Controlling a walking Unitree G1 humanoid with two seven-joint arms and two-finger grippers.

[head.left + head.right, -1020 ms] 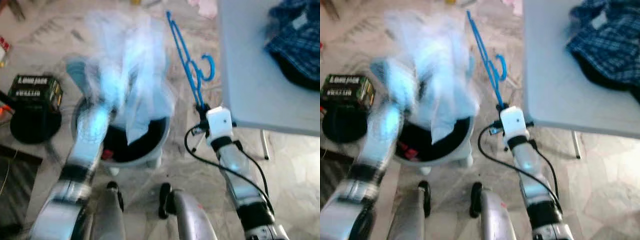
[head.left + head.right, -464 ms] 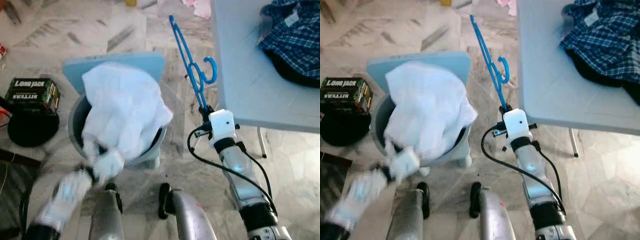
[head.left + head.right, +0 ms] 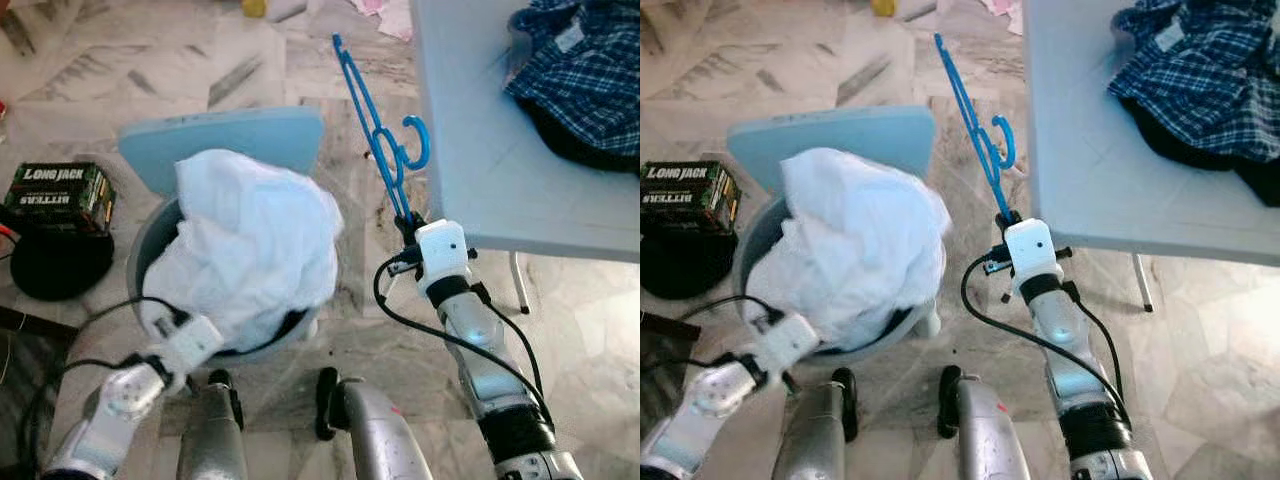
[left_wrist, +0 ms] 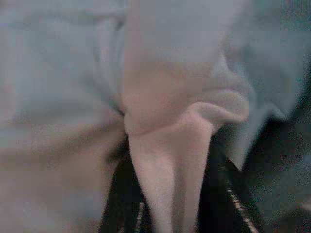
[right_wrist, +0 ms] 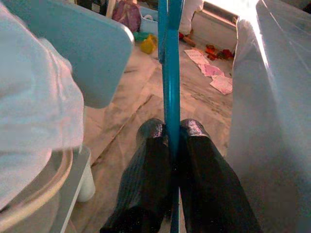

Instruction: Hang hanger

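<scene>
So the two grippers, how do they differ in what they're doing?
The right gripper is shut on a thin blue hanger, held up beside the table. The left gripper is low at the bin, pinching a fold of soft white cloth that lies heaped over the bin. So the right grips something stiff and the left something limp. Both are shut on something.

The dark green rectangular cardboard box (image 3: 58, 197) on the floor bears the printed words "LONG JACK" above "BITTERS".
</scene>
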